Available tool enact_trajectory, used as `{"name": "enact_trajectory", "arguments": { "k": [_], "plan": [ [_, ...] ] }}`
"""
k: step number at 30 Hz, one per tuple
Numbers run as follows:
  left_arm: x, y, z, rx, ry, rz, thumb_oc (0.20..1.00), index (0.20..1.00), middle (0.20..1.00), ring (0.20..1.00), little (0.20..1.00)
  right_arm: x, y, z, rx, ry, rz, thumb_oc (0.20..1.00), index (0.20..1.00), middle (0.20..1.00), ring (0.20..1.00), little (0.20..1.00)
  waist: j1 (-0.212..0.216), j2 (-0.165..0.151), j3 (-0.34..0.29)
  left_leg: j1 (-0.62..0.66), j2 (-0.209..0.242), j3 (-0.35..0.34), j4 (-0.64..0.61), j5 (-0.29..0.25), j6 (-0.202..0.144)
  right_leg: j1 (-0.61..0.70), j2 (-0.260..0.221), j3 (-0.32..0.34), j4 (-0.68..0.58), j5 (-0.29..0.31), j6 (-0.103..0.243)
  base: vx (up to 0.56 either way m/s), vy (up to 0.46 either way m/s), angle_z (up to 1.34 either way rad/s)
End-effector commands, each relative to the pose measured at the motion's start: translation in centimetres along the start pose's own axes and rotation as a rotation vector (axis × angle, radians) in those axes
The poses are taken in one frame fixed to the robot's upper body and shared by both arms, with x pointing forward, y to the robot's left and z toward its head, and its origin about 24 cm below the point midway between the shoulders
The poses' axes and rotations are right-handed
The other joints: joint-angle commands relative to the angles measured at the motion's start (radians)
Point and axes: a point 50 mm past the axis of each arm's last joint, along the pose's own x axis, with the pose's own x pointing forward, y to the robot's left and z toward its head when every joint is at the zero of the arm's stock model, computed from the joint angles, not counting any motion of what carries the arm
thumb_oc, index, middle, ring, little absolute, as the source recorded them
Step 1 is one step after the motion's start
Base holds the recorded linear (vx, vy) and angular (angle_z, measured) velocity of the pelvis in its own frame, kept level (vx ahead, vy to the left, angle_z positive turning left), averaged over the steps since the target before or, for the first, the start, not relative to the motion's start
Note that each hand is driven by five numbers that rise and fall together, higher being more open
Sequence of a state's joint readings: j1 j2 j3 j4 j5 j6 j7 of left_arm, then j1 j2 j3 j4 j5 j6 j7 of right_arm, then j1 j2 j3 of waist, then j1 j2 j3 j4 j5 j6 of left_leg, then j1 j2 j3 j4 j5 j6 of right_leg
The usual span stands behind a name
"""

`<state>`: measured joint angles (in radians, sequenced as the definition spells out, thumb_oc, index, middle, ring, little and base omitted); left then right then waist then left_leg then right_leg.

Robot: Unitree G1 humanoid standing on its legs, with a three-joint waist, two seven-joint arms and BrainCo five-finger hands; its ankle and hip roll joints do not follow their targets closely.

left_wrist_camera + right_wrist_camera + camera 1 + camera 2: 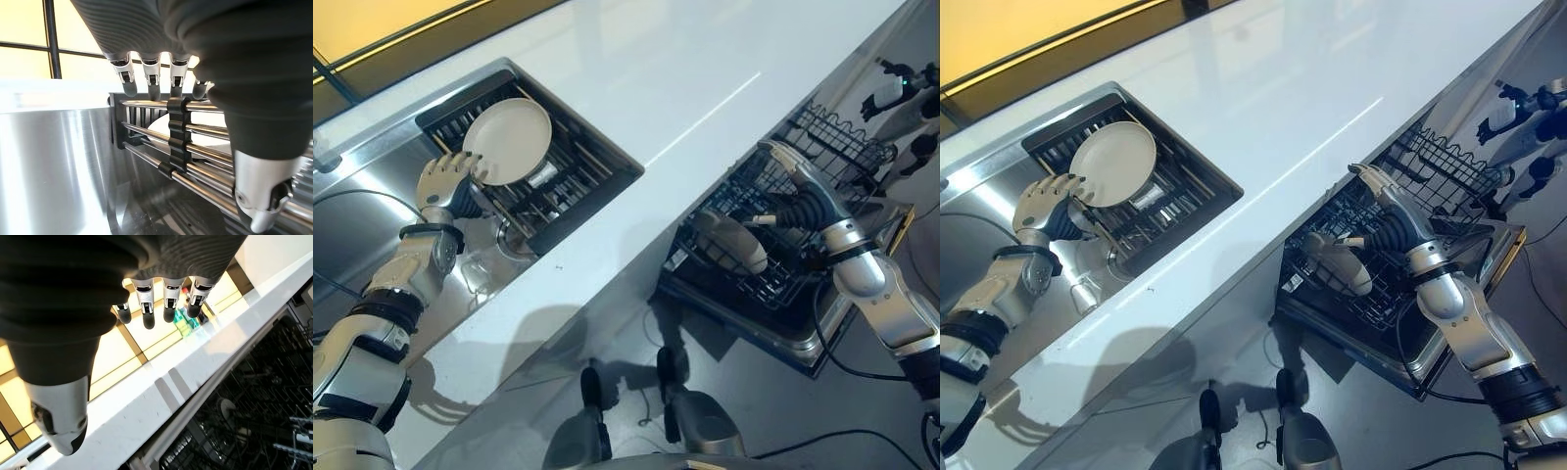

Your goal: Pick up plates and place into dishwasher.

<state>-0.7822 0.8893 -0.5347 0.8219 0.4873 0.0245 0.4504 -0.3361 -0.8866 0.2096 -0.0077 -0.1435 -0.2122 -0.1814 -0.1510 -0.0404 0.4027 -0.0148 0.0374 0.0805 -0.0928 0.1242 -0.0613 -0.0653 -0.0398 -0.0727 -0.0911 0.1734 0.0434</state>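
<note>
Reaching toward the sink, my left hand (445, 181) sits at the near rim of the cream plate (507, 141), which lies tilted on the dark drying rack (570, 181) set in the steel sink (372, 206). Fingertips (468, 162) touch or nearly touch the plate's lower-left edge; in the left wrist view the fingers (152, 73) hang loosely curved over the rack's chrome bars (195, 161) and enclose nothing, with the thumb (259, 205) held apart. I judge the plate not yet gripped.

The plate's face tips toward the hand, and its rim runs from the fingers up and away toward the white countertop (705, 88). The left hand is by far the nearer one.

My right hand (1386, 211) hovers over the pulled-out dishwasher rack (1371, 284), fingers straight and holding nothing; the right wrist view shows them extended (166, 303) above the counter edge. A second plate (1337, 262) already stands among the rack's tines just beside that hand.

Open room: the counter between sink and dishwasher is bare, so I expect a clear carrying path. Constraints are the sink wall on the hand's side, the rack bars under the plate, and the counter lip above the dishwasher rack. Beyond the seated plate the rack's slots look free.
</note>
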Motion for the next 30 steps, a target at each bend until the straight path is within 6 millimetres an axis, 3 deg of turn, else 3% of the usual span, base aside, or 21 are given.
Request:
{"name": "enact_trajectory", "arguments": {
  "k": [1,4,9,25,30],
  "plan": [
    [3.1,5.3,0.6,-0.031,0.040,0.224,1.000,1.000,1.000,1.000,1.000,3.0,-3.6,2.0,-0.024,-0.103,-0.120,1.000,1.000,1.000,1.000,1.000,0.007,-0.025,0.060,-0.092,-0.066,0.041,0.089,-0.145,0.059,-0.093,0.041,0.018,0.114,-0.142,0.060,-0.08,-0.043,0.01],
    [4.0,7.3,1.1,-0.039,0.036,0.308,1.000,1.000,1.000,1.000,1.000,3.7,-3.7,2.3,-0.022,-0.105,-0.134,1.000,1.000,1.000,1.000,1.000,0.011,-0.045,0.074,-0.116,-0.060,0.043,0.088,-0.139,0.059,-0.120,0.046,0.019,0.119,-0.135,0.063,-0.06,-0.066,0.03],
    [4.4,8.8,1.8,-0.067,0.010,0.391,1.000,1.000,1.000,1.000,1.000,3.7,-3.4,2.4,-0.004,-0.097,-0.146,1.000,1.000,1.000,1.000,1.000,0.011,-0.056,0.077,-0.123,-0.061,0.041,0.084,-0.139,0.061,-0.135,0.049,0.014,0.126,-0.133,0.067,0.00,-0.033,0.00],
    [3.8,7.0,4.3,-0.086,-0.150,0.275,1.000,1.000,1.000,1.000,1.000,3.3,-2.9,2.3,-0.037,-0.098,-0.110,1.000,1.000,1.000,1.000,1.000,0.008,-0.023,0.071,-0.117,-0.071,0.032,0.094,-0.146,0.057,-0.124,0.041,0.010,0.128,-0.147,0.059,0.00,0.014,0.00],
    [3.3,6.8,5.2,-0.215,-0.187,0.252,1.000,1.000,1.000,1.000,1.000,2.7,-2.7,2.5,-0.043,-0.103,-0.109,1.000,1.000,1.000,1.000,1.000,0.009,-0.017,0.072,-0.101,-0.074,0.027,0.089,-0.148,0.059,-0.114,0.041,0.006,0.130,-0.151,0.059,0.00,0.000,0.00]
  ]
}}
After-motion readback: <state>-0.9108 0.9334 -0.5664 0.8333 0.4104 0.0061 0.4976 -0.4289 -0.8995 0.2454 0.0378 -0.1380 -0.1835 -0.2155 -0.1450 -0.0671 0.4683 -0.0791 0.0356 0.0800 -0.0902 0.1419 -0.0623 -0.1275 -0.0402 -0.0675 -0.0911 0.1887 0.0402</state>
